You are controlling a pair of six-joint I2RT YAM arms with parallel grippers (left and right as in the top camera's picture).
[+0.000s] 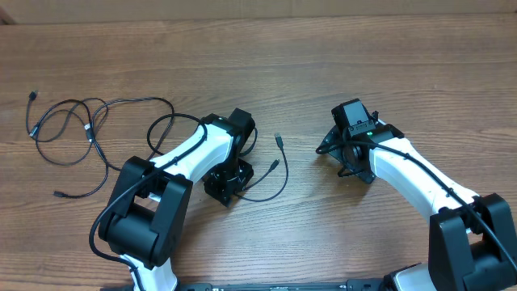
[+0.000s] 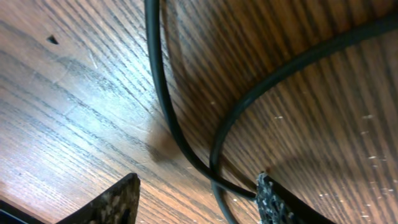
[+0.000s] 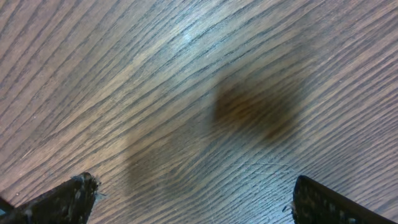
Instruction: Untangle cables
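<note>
2 grippers stand with jaws apart: your left gripper (image 2: 194, 202) sits low over a loop of the cables (image 2: 160, 93) near the middle of the table (image 1: 323, 48), 1 strand just beside a finger but unclamped, while your right gripper (image 3: 193, 196) is spread wide over bare wood.

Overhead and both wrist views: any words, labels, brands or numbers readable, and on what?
None readable. No words, numbers, labels or brand marks show on the table, the cables, the left arm or the right arm in any view.
</note>
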